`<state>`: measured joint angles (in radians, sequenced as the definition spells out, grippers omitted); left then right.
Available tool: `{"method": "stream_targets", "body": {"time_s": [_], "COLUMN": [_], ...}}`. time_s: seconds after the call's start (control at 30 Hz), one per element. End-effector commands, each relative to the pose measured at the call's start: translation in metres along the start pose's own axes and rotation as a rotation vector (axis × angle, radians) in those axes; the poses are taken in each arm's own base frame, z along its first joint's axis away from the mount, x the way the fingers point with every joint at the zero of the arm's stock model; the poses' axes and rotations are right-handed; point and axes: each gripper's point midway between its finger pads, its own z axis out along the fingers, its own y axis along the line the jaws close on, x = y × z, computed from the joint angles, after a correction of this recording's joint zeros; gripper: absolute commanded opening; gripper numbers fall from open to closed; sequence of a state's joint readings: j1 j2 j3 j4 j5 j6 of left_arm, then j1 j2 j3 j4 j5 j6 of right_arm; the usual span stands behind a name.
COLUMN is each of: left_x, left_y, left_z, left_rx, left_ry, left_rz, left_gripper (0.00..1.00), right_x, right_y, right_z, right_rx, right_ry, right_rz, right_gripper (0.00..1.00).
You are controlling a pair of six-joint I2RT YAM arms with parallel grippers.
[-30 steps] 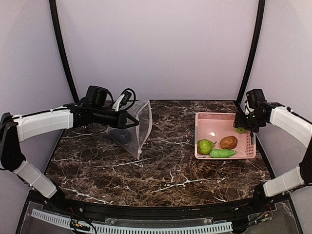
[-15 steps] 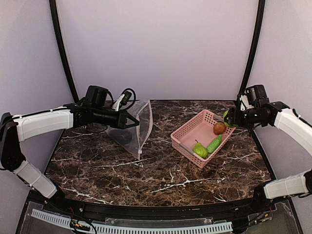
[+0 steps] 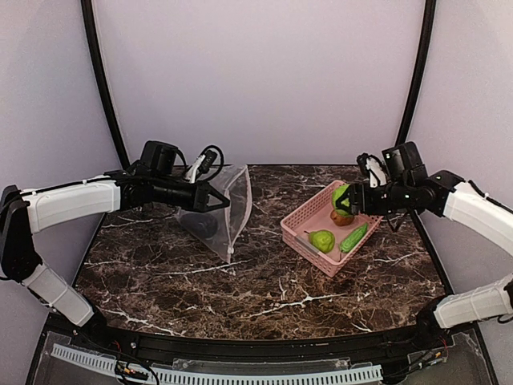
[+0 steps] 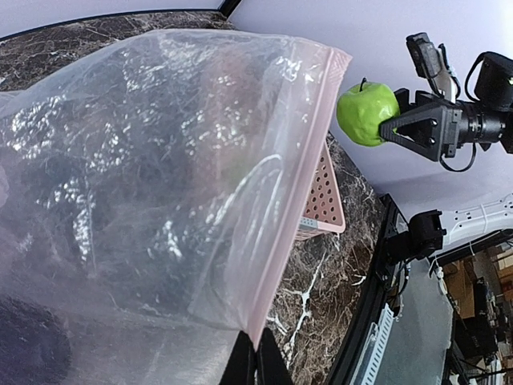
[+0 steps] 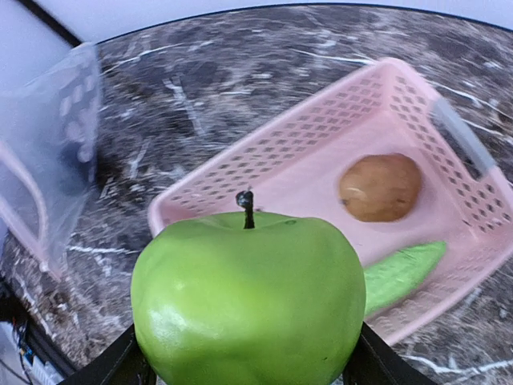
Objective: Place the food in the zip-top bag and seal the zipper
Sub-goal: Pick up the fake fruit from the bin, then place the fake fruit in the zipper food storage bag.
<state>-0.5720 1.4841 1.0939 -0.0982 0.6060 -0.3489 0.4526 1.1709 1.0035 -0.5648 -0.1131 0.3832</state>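
— What does the right claw (image 3: 347, 198) have?
— The round green fruit (image 3: 341, 196). Its jaws are spread wide around it and grip it in the air over the far corner of the pink basket (image 3: 303, 239)
— And the left claw (image 3: 221, 202)?
— Pinched fully closed on the zip-top bag (image 3: 227, 210), right at the pale pink zipper (image 4: 302, 183). It holds the bag up off the surface (image 3: 272, 309), with the zipper edge turned toward the basket
— So which step is in hand?
— Carrying one piece of food across to the bag. The fruit is well apart from it, with bare marble between
— Where is the rest?
— The pear (image 3: 322, 239), cucumber piece (image 3: 353, 237) and potato lump (image 3: 343, 217) lie in the basket. A dark shape (image 3: 206, 227) shows low inside the bag; it may be the eggplant, though that cannot be told for sure
— What does the next move call for?
— The right arm has to travel left and bring the fruit to the mouth. The left wrist view does not show how far the mouth gapes, so the fruit may have to nudge the lips apart, then be let go well inside. Sealing looks a long way off
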Motion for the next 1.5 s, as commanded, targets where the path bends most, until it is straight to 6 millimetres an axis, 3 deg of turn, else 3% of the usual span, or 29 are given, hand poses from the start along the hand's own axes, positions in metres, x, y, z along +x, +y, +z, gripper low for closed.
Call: {"method": "stream_targets", "body": {"time_s": [0.0,0.27,0.37,0.43,0.6,0.8,1.13,1.47], "left_x": [-0.014,-0.01,-0.01,-0.009,-0.008,-0.008,-0.008,-0.004], "left_y": [-0.022,-0.036,-0.044,-0.047,-0.054,-0.062,-0.069,-0.076], "left_z": [-0.009,-0.006,-0.007,-0.007,-0.007,-0.008,-0.011,-0.01], "left_rx": [0.059,0.116,0.146,0.156,0.186,0.224,0.256,0.289], "left_ry": [-0.04,-0.022,-0.019,-0.017,-0.012,-0.01,-0.012,0.004], "left_rz": [0.046,0.066,0.078,0.088,0.097,0.108,0.123,0.124], "left_gripper": [0.01,0.01,0.01,0.01,0.01,0.01,0.01,0.01], "right_x": [-0.021,0.002,0.01,0.011,0.009,0.003,-0.002,0.0], "right_y": [0.095,0.235,0.267,0.276,0.278,0.267,0.233,0.22], "right_z": [-0.019,-0.019,-0.015,-0.009,0.013,0.036,0.055,0.079], "right_rx": [-0.3,-0.722,-0.821,-0.849,-0.819,-0.735,-0.645,-0.55], "right_ry": [-0.101,-0.079,-0.061,-0.052,-0.051,-0.053,-0.043,-0.001], "right_rz": [-0.103,-0.318,-0.384,-0.392,-0.395,-0.358,-0.283,-0.274], "right_gripper": [0.72,0.72,0.72,0.72,0.72,0.72,0.72,0.72]}}
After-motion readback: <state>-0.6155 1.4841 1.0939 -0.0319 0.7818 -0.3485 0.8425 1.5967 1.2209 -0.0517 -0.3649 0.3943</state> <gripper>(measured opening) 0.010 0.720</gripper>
